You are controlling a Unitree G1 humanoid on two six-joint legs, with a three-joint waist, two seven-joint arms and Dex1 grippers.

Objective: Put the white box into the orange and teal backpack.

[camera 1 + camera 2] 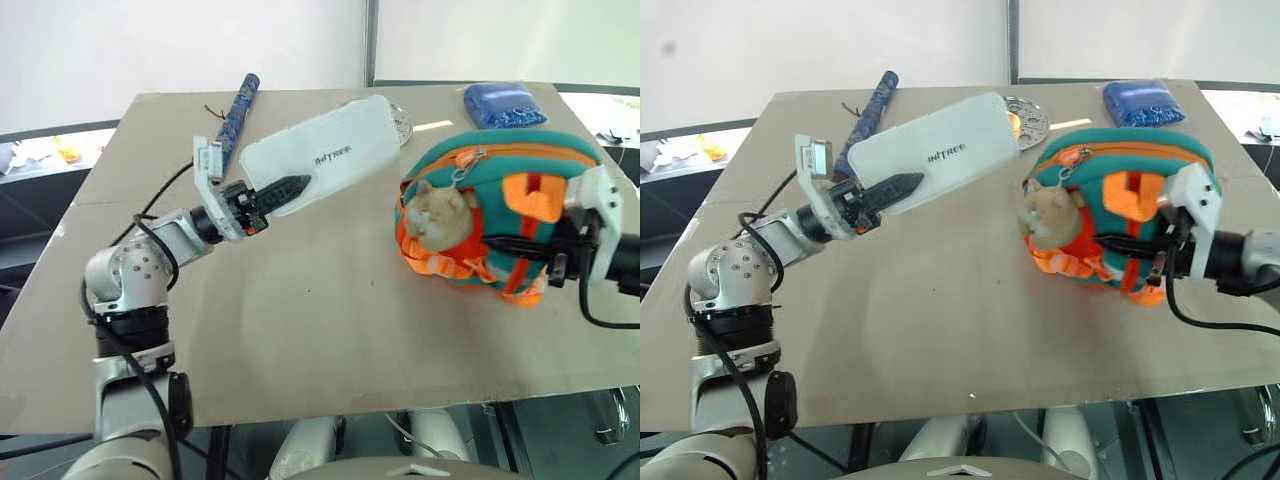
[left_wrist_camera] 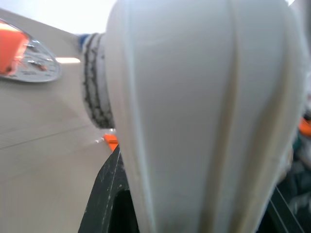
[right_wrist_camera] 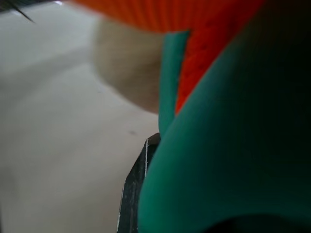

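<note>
1. The left gripper (image 1: pixel 290 187) has its fingers clamped on one end of the white box (image 1: pixel 325 150), held tilted above the table (image 1: pixel 300 330).
2. The right gripper (image 1: pixel 505 244) has its fingers together on a strap of the orange and teal backpack (image 1: pixel 500 170) — the pack stands on the table's right side, plush toy (image 1: pixel 440 215) facing out.
3. Behind the box lie a silver plate (image 1: pixel 1028 118), a blue pouch (image 1: pixel 503 102) and a dark blue roll (image 1: pixel 238 110).
</note>
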